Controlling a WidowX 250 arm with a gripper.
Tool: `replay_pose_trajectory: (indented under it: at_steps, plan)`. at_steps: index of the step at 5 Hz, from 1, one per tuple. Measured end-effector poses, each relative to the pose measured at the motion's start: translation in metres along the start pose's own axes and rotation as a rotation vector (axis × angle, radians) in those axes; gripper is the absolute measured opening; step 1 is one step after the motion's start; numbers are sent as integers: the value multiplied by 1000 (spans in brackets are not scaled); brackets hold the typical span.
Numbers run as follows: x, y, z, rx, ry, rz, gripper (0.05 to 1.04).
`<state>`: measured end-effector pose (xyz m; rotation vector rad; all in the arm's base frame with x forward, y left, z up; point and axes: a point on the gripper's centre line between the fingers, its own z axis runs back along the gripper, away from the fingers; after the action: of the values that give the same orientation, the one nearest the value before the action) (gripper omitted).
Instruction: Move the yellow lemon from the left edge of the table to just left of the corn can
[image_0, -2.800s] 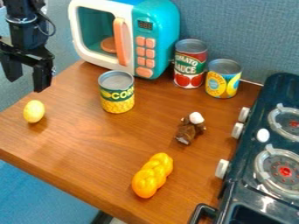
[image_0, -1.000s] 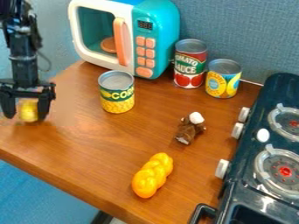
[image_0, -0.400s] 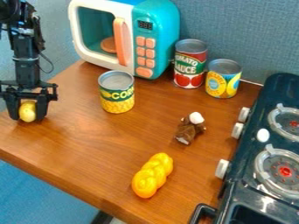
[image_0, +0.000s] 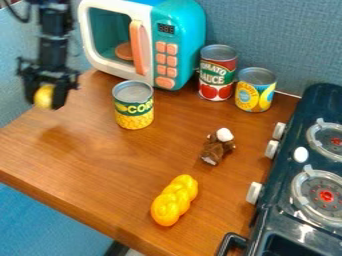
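At the upper left the black gripper (image_0: 47, 98) hangs over the left part of the wooden table (image_0: 100, 165), its fingers closed around a small yellow egg-shaped thing (image_0: 44, 96), which is held up off the wood; the grip is somewhat blurred, so exactly how the fingers meet its sides is hard to make out; next, at the back, stands a teal and white toy microwave (image_0: 186, 45) with an orange handle, and in front of it, upright, a can of corn (image_0: 133, 112); just right of the microwave stands a red tomato can (image_0: 217, 75); below and to the right of the corn can lies a yellow-orange braided loaf (image_0: 174, 201), near the front of the table; farther right and back is a small brown thing with a white top (image_0: 217, 147); beyond it, near the tomato can, stands a yellow and blue can (image_0: 255, 91); at the right edge is a dark toy stove (image_0: 304, 195) with white knobs and two burners.
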<state>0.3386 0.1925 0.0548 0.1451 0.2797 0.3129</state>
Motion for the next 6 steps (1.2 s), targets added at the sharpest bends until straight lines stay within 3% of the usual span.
replay_pose_trajectory:
  at_steps: [1,3,6]
  plan:
    - [29,-23,9,46,-9,-119,713]
    - [59,-27,0,42,18,-187,713]
    - [51,-29,-13,47,-47,-227,711]
